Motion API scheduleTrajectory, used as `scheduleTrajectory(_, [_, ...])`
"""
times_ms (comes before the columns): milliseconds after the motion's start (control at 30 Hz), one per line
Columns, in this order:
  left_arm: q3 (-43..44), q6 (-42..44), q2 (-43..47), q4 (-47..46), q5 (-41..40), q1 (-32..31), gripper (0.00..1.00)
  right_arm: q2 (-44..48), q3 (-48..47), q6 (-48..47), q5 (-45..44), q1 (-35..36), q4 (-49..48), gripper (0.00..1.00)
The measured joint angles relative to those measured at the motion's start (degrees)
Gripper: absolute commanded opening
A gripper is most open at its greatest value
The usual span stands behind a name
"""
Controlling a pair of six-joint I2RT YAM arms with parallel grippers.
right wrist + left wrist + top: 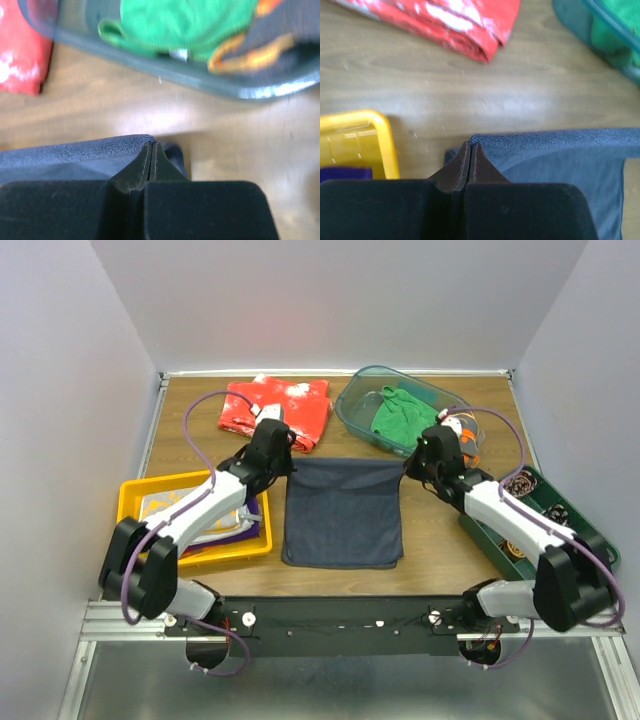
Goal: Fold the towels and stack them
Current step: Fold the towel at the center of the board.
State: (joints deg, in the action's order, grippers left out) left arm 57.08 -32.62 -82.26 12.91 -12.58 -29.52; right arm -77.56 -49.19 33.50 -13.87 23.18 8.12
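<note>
Top external view: the navy towel [343,512] is held spread mid-worktop toward the near edge, its far-left corner clamped in the left gripper [288,464] and its far-right corner clamped in the right gripper [408,468].

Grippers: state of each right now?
Left gripper: closed on the navy towel, far left corner.
Right gripper: closed on the same towel's far right corner.

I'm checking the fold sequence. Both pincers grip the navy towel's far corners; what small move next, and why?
Probably carry both corners together toward the near edge. The left pincer and right pincer each pinch a far corner of the navy towel, whose far edge is raised off the table.
</note>
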Motion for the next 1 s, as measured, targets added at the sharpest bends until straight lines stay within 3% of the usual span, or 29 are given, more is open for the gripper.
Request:
scheduleTrajectory(300, [-14.8, -3.6, 13.3, 1.9, 0.8, -8.4, 0.0, 18.3, 16.0, 7.1, 7.3, 2.3, 4.1, 0.02])
scheduleTrajectory(333, [-16.2, -4.1, 14.3, 2.5, 0.8, -9.5, 0.0, 20.0, 17.5, 7.9, 8.0, 2.8, 4.4, 0.04])
scheduleTrajectory(400, [-18.6, -5.0, 15.8, 2.8, 0.8, -11.0, 0.0, 24.1, 21.3, 10.3, 9.6, 4.3, 5.0, 0.17])
scheduleTrajectory(467, [-21.2, -6.4, 17.2, 3.2, 0.8, -12.5, 0.15, 27.1, 24.6, 12.0, 10.8, 5.2, 5.4, 0.32])
scheduleTrajectory(633, [-25.6, -9.7, 20.5, 5.0, 0.7, -14.6, 0.52, 30.9, 26.8, 15.1, 12.1, 5.7, 10.9, 0.42])
scheduleTrajectory(833, [-26.0, -13.3, 26.0, 7.7, 0.1, -14.9, 0.52, 29.9, 25.3, 16.4, 12.1, 5.7, 15.5, 0.43])
scheduleTrajectory(1000, [-25.6, -16.8, 25.4, 10.3, -0.8, -15.2, 0.52, 24.4, 23.5, 16.4, 11.8, 5.7, 15.7, 0.48])
